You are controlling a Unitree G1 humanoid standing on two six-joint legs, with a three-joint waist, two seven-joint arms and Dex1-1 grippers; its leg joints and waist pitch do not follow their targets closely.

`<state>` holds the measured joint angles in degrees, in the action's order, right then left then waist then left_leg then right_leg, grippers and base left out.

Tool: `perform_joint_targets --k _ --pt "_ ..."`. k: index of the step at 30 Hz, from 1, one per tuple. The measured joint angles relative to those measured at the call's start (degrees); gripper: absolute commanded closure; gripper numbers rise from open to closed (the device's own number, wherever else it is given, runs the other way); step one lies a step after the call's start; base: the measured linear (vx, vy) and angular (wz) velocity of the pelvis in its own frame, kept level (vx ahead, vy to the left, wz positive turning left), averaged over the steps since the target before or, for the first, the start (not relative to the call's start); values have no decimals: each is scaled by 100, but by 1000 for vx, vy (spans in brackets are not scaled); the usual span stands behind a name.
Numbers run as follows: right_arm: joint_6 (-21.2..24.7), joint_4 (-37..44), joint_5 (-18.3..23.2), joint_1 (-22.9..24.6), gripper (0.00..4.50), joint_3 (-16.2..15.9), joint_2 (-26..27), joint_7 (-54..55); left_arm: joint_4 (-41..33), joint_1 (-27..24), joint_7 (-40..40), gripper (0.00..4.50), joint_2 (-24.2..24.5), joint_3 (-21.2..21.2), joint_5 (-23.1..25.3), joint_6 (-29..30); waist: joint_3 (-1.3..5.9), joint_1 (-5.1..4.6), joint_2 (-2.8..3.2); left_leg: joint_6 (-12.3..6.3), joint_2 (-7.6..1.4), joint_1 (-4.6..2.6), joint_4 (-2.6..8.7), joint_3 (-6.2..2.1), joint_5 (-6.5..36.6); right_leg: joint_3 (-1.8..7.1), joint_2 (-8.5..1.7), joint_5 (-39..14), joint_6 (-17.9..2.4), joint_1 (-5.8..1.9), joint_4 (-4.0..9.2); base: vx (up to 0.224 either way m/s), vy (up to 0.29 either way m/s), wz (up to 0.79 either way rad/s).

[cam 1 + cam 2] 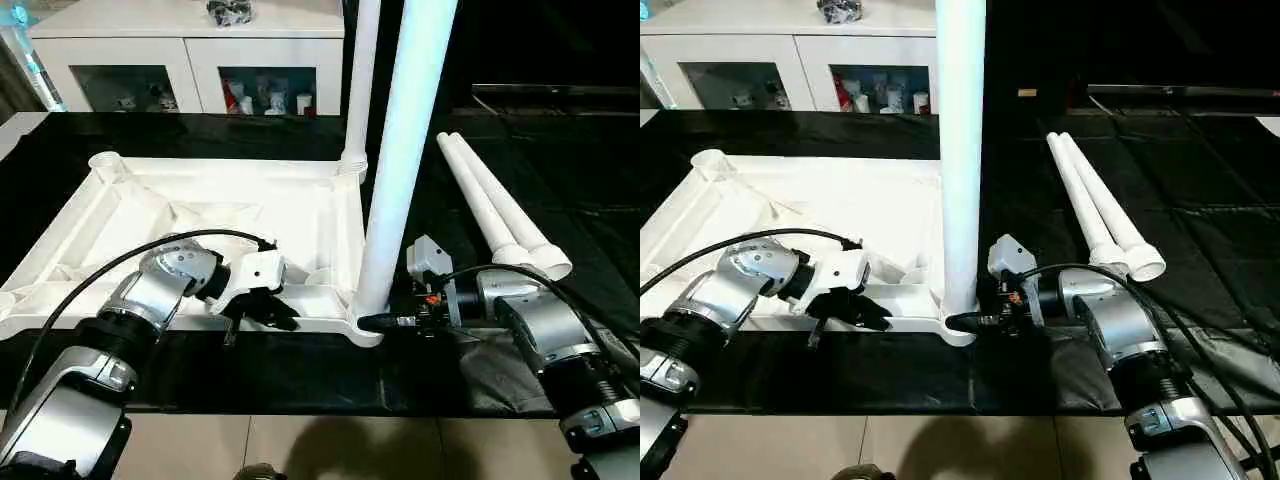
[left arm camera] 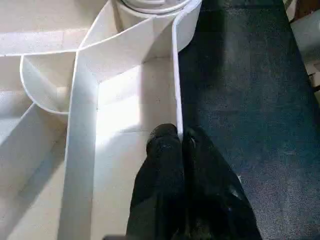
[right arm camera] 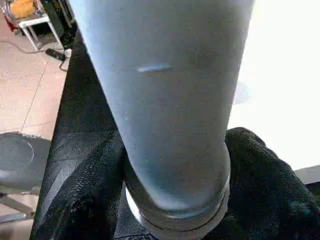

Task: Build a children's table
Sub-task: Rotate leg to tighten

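Silver forearms frame the tabletop: left end effector pinches its rim; right end effector straddles the upright leg.

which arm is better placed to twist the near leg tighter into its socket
Right. The right gripper already straddles the base of the near leg at its corner socket, while the left gripper is pinching the tabletop's rim, steadying it.

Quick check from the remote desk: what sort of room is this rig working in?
Likely a home-style room or a mock-up of one: a white glass-door cabinet holding small items, a tiled floor, and a black-covered work surface carrying the children's table.
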<state>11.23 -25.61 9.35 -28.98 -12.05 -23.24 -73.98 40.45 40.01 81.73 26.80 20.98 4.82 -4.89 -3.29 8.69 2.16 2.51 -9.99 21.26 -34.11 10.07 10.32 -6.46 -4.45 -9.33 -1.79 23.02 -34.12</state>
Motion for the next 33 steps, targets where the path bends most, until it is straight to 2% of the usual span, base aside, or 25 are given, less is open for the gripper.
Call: perform_joint_targets --k 4,7,9,11,13,15,17,18,20,24,25,27,28,29,33 --pt "127 12 -2 142 184 182 271 596 86 33 -329 450 -146 -106 11 351 2 -28 -2 2 -2 -30 -4 0 -2 0 0 -2 4 -27 -4 0 0 0" --pt "271 -165 -101 142 185 523 719 1696 181 93 -1048 450 -387 -294 145 835 5 -86 -6 5 -2 -47 -7 0 -5 1 0 -4 7 -42 0 0 0 0" --pt "357 -361 -176 51 185 752 1039 2528 229 140 -1566 450 -615 -394 199 1202 4 -166 -2 5 1 -74 -10 0 -5 0 -3 -6 11 -66 15 0 0 0" --pt "429 -833 -301 -261 185 1039 1427 3614 286 195 -2264 450 -1033 -556 214 1742 3 -303 1 4 0 -118 -13 -9 -4 -46 -19 -8 13 -122 66 0 0 0" --pt "445 -1118 -356 -480 185 1169 1606 4243 307 233 -2650 450 -1300 -647 207 2012 2 -393 11 1 0 -123 -3 -23 -1 -102 -36 -8 14 -156 132 0 0 0" --pt "420 -1363 -431 -670 185 1222 1731 4732 305 253 -2972 450 -1496 -711 196 2216 3 -473 19 -1 0 -122 -3 -31 -1 -195 -84 -8 14 -185 171 0 0 0" --pt "406 -1580 -521 -861 185 1224 1823 5080 286 278 -3221 450 -1590 -719 240 2323 4 -545 23 -5 0 -120 -1 -38 2 -223 -93 -8 14 -203 206 0 0 0" --pt "384 -1608 -533 -883 150 1224 1835 5120 270 278 -3250 450 -1597 -715 251 2326 5 -556 23 -6 3 -119 -1 -38 3 -221 -95 -8 14 -203 207 0 0 0" --pt "315 -1622 -559 -884 115 1278 1880 5167 193 278 -3265 450 -1599 -712 291 2382 4 -559 22 -20 6 -111 0 -37 11 -215 -96 -8 14 -198 206 0 0 0" --pt "165 -1625 -685 -885 94 1277 1923 5170 88 278 -3292 450 -1590 -708 352 2395 6 -532 19 -25 6 -89 26 -33 15 -210 -95 6 6 -168 191 0 0 0" --pt "121 -1624 -688 -884 70 1271 1922 5167 65 278 -3291 450 -1577 -708 353 2395 7 -523 18 -24 6 -81 28 -31 16 -207 -95 21 7 -157 183 0 0 0" --pt "49 -1580 -690 -866 65 1218 1916 5091 18 278 -3275 450 -1530 -708 335 2382 8 -506 16 -17 6 -57 28 -25 19 -194 -95 75 -4 -113 150 0 0 0" --pt "28 -1515 -689 -824 56 1203 1898 5017 2 277 -3240 450 -1496 -703 314 2366 8 -494 17 -15 4 -43 28 -26 19 -194 -95 69 -8 -94 126 0 0 0" --pt "-31 -1426 -682 -745 28 1181 1849 4925 -11 277 -3198 450 -1463 -689 280 2341 8 -471 16 -13 1 -31 28 -26 18 -195 -94 55 -16 -72 103 0 0 0" --pt "-73 -986 -645 -412 16 1114 1602 4317 -15 261 -3084 450 -1318 -676 265 2185 8 -403 17 -10 -10 -10 33 -24 15 -196 -83 53 -26 -39 93 0 0 0"
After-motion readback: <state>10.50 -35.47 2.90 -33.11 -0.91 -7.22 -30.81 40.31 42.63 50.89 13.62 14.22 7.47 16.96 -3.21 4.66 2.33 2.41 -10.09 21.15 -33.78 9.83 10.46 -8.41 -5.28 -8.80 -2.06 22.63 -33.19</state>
